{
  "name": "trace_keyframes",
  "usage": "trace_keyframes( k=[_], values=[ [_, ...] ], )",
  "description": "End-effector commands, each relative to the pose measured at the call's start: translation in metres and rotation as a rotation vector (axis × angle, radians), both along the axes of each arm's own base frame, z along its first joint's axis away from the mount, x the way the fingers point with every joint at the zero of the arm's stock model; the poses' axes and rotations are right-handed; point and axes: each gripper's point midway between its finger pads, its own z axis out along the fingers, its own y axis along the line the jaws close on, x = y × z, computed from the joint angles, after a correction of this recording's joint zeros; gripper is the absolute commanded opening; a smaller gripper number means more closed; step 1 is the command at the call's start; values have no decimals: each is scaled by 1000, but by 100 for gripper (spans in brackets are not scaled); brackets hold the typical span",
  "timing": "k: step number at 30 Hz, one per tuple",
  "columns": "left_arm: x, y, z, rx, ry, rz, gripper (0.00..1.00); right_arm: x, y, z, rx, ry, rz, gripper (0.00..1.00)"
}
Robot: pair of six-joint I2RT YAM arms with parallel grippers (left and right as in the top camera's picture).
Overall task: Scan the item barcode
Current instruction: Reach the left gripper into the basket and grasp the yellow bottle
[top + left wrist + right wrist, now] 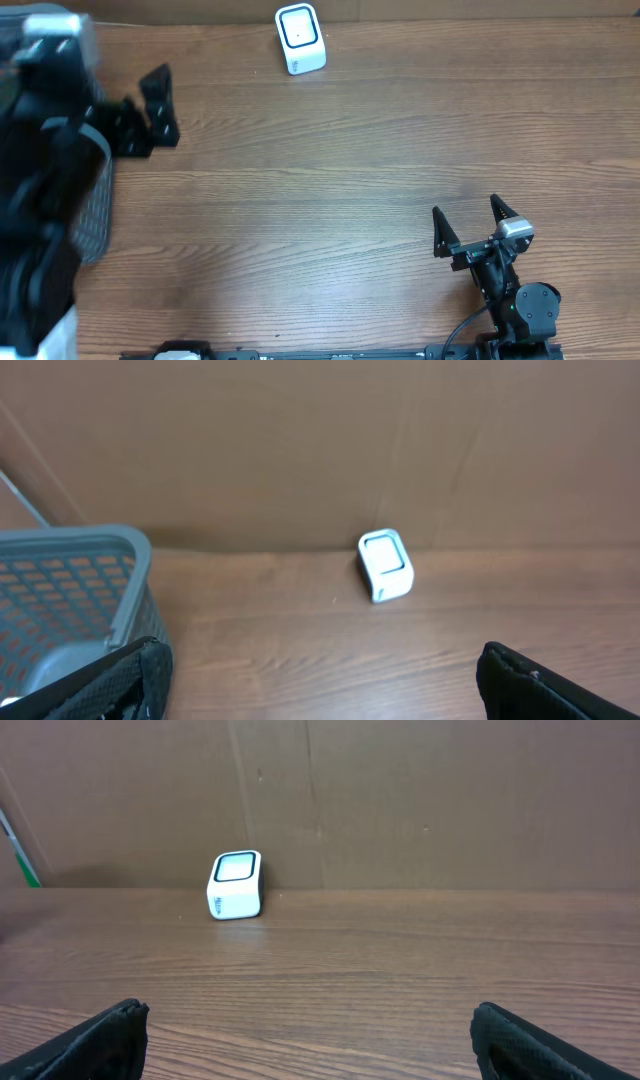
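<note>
My left end effector (158,105) and right end effector (467,208) are open, empty, so I'd lower the left squarely into the basket (75,545).

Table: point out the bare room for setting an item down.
Widest bare patch: the table middle, bordered by the scanner at the back, the left fingers and the right fingers. The right side beyond the right fingers is bare too. Crowded: the left edge, taken by the basket and left arm.
</note>
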Motion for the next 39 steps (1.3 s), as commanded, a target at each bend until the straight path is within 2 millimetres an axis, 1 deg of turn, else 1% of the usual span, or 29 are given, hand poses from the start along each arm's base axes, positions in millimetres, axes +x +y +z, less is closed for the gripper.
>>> trace_keyframes(
  k=[1, 5, 6, 8, 12, 18, 21, 24, 27, 30, 32, 33, 35, 39],
  values=[
    [16, 11, -6, 56, 26, 50, 100, 1, -2, -3, 0, 2, -10, 100],
    [28, 44, -28, 39, 111, 205, 99, 1, -2, -3, 0, 1, -10, 100],
    [31, 60, -35, 31, 138, 256, 99, 1, -2, -3, 0, 1, -9, 100],
    [30, 82, -44, 9, 169, 323, 100, 1, -2, -3, 0, 1, -9, 100],
    [21, 129, -54, -42, 203, 442, 100, 1, -2, -3, 0, 1, -10, 100],
    [5, 184, -62, -111, 217, 600, 100, 1, -2, -3, 0, 1, -9, 100],
    [5, 199, -72, -124, 244, 639, 100, 1, -2, -3, 0, 1, -10, 100],
    [11, 212, -86, -117, 290, 651, 100, 1, -2, -3, 0, 1, -10, 100],
    [16, 227, -114, -118, 386, 658, 100, 1, -2, -3, 0, 1, -10, 100],
    [16, 239, -149, -154, 509, 671, 100, 1, -2, -3, 0, 1, -9, 100],
    [16, 243, -166, -174, 571, 665, 100, 1, -2, -3, 0, 1, -10, 100],
    [17, 245, -178, -187, 612, 644, 100, 1, -2, -3, 0, 1, -9, 100],
    [14, 254, -201, -231, 683, 647, 100, 1, -2, -3, 0, 1, -10, 100],
    [6, 270, -231, -283, 777, 677, 100, 1, -2, -3, 0, 1, -10, 100]
  ],
)
